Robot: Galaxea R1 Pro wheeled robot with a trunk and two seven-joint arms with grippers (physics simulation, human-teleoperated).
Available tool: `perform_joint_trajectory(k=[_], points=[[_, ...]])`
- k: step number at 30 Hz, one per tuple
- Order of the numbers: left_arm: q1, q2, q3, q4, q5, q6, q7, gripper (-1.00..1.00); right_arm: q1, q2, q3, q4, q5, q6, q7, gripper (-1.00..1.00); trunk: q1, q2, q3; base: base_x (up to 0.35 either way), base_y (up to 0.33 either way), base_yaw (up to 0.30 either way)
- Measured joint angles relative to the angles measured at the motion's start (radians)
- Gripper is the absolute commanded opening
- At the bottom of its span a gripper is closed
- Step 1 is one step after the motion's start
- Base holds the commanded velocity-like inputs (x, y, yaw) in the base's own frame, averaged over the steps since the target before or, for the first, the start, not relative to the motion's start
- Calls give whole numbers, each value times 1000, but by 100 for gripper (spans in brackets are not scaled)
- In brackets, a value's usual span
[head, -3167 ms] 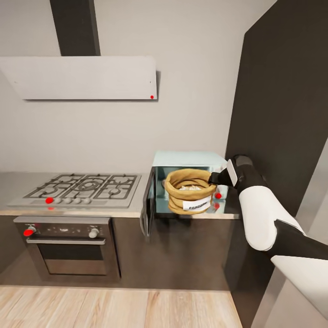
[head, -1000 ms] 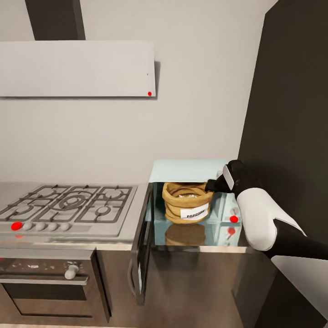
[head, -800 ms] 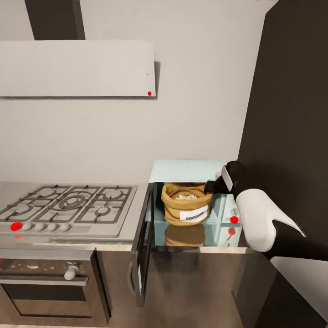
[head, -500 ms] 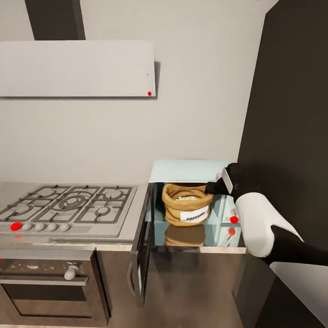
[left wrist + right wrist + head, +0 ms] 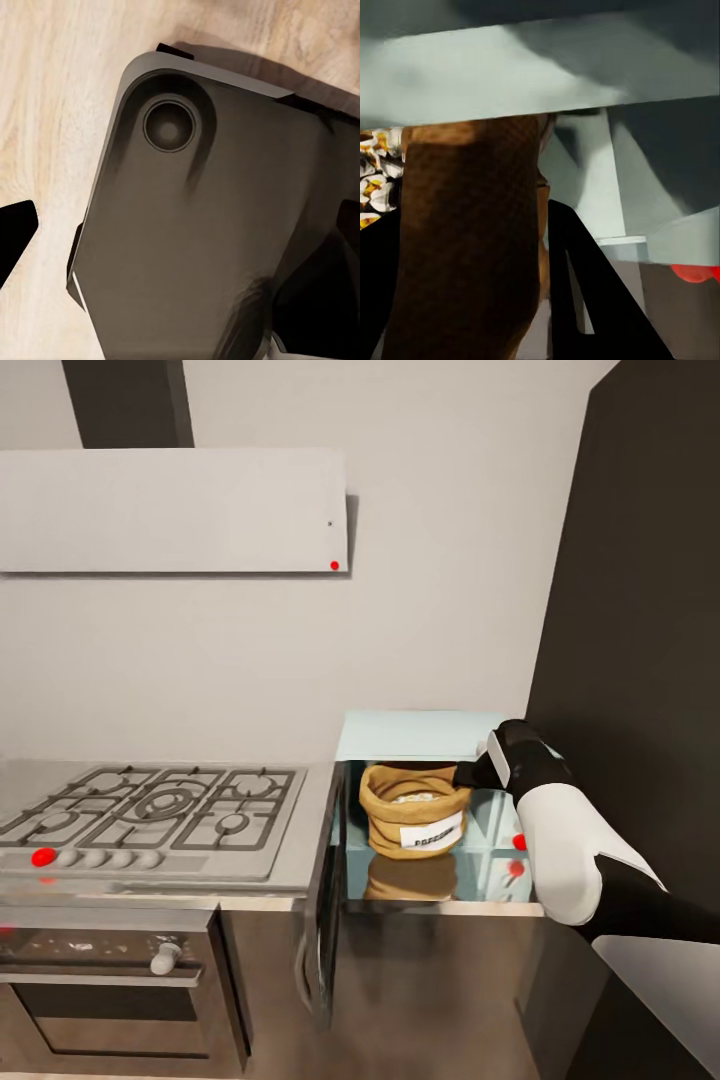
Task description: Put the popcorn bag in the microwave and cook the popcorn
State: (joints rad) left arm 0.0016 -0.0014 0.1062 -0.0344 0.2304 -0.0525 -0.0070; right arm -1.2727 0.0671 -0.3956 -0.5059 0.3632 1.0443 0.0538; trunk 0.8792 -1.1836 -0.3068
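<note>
While popcorn bag (image 5: 414, 821) sits in microwave (image 5: 425, 733), R gripper (image 5: 472, 300) clamps its rim, L gripper state unclear

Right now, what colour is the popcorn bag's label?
White with dark lettering, on the tan popcorn bag; clearest in the head view.

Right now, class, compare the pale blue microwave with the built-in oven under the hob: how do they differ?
The microwave is pale blue and stands on the countertop; the oven is black and steel, set below the hob. The microwave's door hangs open, with the popcorn bag inside; the oven's door is shut. Both carry a red dot.
</note>
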Motion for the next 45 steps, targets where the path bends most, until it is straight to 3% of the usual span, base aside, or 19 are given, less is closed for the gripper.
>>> perform_joint_trajectory(k=[19, 27, 34, 39, 45], points=[[0, 0, 0, 0, 0, 0, 0, 100, 0, 0, 0, 2, 2, 0, 0, -100, 0, 0, 0, -1, 22, 0], [0, 0, 0, 0, 0, 0, 0, 100, 0, -2, -3, 6, -27, 0, -5, -100, 0, 0, 0, -18, 0, 0], [0, 0, 0, 0, 0, 0, 0, 100, 0, -1, -10, 9, -58, 0, -53, -100, 0, 0, 0, 0, 0, 0], [0, 0, 0, 1, 0, 0, 0, 100, -33, 6, -86, 60, -49, -23, -117, -100, 0, 0, 0, 0, 0, 0], [0, 0, 0, 1, 0, 0, 0, 100, -29, 4, -102, 60, -64, -56, -151, -100, 0, -1, 0, 0, 0, 0]])
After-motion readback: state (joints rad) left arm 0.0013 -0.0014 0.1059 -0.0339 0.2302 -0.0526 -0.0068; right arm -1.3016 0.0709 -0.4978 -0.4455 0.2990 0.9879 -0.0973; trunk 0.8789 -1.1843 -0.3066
